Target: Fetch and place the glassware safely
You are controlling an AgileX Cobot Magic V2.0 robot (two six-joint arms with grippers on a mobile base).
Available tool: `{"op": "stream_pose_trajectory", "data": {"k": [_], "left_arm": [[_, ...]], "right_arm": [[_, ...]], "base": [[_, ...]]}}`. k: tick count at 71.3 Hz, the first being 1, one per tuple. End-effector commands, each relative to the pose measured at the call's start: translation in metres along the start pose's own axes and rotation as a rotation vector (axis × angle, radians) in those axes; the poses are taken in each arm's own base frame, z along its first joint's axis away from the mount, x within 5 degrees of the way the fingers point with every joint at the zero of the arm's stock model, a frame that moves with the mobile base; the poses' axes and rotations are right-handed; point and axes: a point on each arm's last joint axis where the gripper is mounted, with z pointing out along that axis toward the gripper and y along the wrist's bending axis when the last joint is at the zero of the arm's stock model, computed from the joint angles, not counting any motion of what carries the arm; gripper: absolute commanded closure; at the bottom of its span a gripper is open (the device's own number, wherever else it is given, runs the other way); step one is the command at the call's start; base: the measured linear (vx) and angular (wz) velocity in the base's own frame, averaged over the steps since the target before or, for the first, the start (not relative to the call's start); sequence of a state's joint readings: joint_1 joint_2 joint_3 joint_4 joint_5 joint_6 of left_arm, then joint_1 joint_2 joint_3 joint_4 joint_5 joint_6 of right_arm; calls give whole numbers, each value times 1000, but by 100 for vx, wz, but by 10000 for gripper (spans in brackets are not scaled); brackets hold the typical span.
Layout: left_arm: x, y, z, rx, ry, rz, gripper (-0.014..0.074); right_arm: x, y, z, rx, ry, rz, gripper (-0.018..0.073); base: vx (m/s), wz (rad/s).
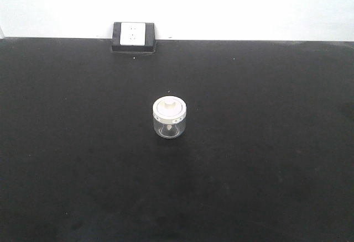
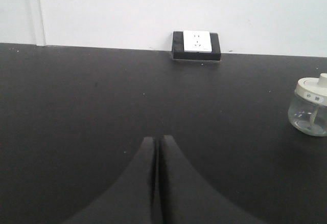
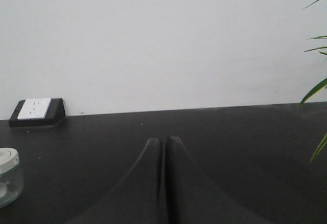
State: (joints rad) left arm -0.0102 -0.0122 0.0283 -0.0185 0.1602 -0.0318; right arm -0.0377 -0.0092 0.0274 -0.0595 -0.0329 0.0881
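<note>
The glassware [image 1: 169, 117] is a small squat clear jar with an off-white round lid and a central knob, standing upright near the middle of the black table [image 1: 66, 142]. It shows at the right edge of the left wrist view [image 2: 309, 112] and at the lower left corner of the right wrist view [image 3: 9, 178]. My left gripper [image 2: 157, 139] is shut with nothing in it, well left of the jar. My right gripper [image 3: 164, 140] is shut and empty too, well right of the jar. Neither gripper appears in the front view.
A black block with a white socket plate [image 1: 133, 36] sits at the table's back edge against the white wall. Green plant leaves [image 3: 317, 88] reach in at the far right of the right wrist view.
</note>
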Motion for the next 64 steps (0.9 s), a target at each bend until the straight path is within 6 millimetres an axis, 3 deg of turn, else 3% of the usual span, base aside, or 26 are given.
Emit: {"op": "stream_pose_trajectory", "data": {"k": [1, 64], "left_arm": [[2, 0, 1, 8, -61, -18, 603], [2, 0, 1, 8, -60, -18, 603]], "right_arm": [[2, 1, -1, -9, -40, -13, 563], [2, 1, -1, -19, -33, -23, 563]], "base": [[0, 0], [0, 0]]}}
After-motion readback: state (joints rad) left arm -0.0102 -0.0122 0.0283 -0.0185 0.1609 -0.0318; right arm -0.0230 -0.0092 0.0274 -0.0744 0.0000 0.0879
